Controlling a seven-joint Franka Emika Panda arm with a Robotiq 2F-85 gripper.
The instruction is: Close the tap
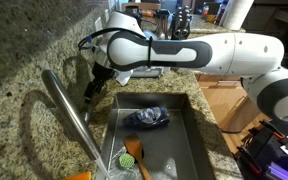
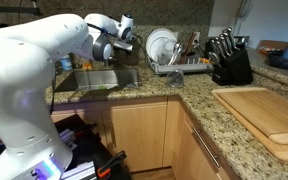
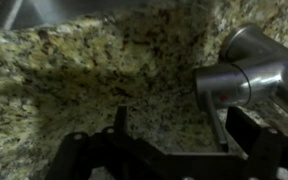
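Note:
The tap is a brushed-steel faucet. In an exterior view its long spout (image 1: 66,108) slants over the sink's left side. In the wrist view its steel body (image 3: 246,62) sits at the right, and its thin lever handle (image 3: 217,125) hangs down from it. My gripper (image 3: 184,122) is open, and the lever stands between the two fingers, close to the right one and not clamped. In the exterior views my gripper (image 1: 92,92) (image 2: 121,38) is low over the counter at the tap's base, behind the sink.
The steel sink (image 1: 196,135) holds a dark blue bottle, a wooden spoon and a small green scrubber. The counter is speckled granite (image 3: 104,60). A dish rack with plates (image 2: 164,50), a knife block (image 2: 230,60) and a wooden cutting board (image 2: 269,112) stand along the counter.

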